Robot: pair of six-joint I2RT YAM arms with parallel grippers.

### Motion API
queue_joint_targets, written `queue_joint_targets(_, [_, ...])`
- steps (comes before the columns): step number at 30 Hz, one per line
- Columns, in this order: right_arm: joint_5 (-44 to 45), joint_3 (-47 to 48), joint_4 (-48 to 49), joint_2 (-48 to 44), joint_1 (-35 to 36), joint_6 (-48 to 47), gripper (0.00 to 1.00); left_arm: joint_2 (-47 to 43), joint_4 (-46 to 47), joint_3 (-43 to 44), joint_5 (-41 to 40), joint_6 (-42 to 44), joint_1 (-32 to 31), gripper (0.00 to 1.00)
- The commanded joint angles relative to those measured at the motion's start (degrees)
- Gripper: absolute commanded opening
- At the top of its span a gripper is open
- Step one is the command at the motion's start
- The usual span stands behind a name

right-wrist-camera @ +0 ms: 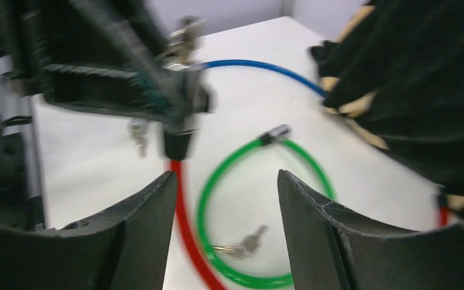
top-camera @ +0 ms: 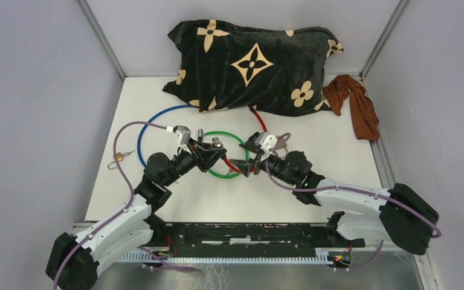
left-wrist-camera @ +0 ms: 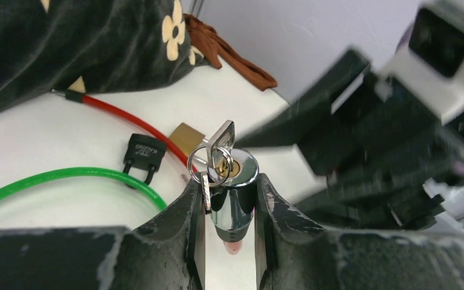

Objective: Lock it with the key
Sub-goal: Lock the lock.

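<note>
Top external view. Shows both arms bent at the elbow and reaching inward, left gripper (top-camera: 210,151) and right gripper (top-camera: 248,162) almost tip to tip above the green cable (top-camera: 217,134).

Left wrist view. Shows the left jaws pinching the chrome lock cylinder (left-wrist-camera: 235,199) that ends the red cable (left-wrist-camera: 121,118), with the key (left-wrist-camera: 222,142) seated in its face and the key ring (left-wrist-camera: 214,162) hanging. Risk: a smooth round barrel twisting within the pinch under any turn of the key.

Right wrist view. Shows the right jaws spread and empty, aimed at the cylinder, heavily blurred. Risk: closing on the ring rather than the key bow, or nudging the key out of the slot.
</note>
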Motion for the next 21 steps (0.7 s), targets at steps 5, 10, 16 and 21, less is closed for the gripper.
queue_joint_targets(5, [-4.5,22.4,-41.1,6.7,-19.9,-2.4,0.68,-1.7,-1.8,-3.0,-1.0,7.9,0.1,0.02])
queue_joint_targets(10, [7.6,45.2,-58.3,28.9,-25.3,-4.9,0.64,-2.6,-2.8,-3.0,0.3,10.8,0.0,0.02])
queue_joint_targets(16, [9.9,65.6,-67.9,48.0,-26.5,-8.4,0.57,-3.6,-3.9,-3.3,0.8,13.8,0.2,0.02])
queue_joint_targets(21, [14.7,69.0,-68.6,52.8,-26.6,-9.4,0.55,-3.7,-4.1,-3.4,1.4,13.6,0.1,0.02])
